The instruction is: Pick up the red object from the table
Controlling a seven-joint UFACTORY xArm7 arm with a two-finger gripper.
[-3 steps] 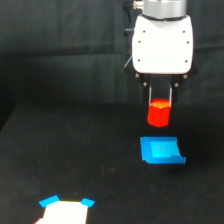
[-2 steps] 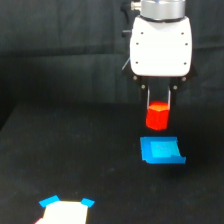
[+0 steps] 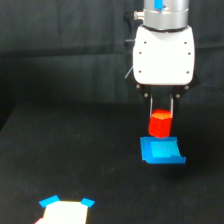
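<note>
Setting: dark backdrop of black panels behind a wide matte black counter, seen from the exterior view only.

Item 1, gripper: white boxy housing under a grey wrist, two thin dark fingers pointing straight down. The jaws stand clamped on the red object, one finger on each side of it.

Item 2, red object: small red-orange hexagonal block with a lighter orange top, short and stubby, narrower than the housing above it. It sits upright between the fingers, its upper half in the grip and its lower half hanging clear below the fingertips. It appears lifted off the counter, though the gap beneath it cannot be judged with certainty from this angle.

Item 3, blue piece: flat, bright blue, lying on the counter directly below and slightly in front of the red object; whether the two touch cannot be told.

Item 4, white piece with blue corners: on the counter, well away from the red object toward the exterior view's left and near the lower edge.

Handling note: the red object looks rigid, light and smooth, probably plastic. Its opposing flat faces offer the soundest hold; a grip on the corners would risk twisting or slipping. The present hold is high on the block, so a firm, steady squeeze seems advisable.
</note>
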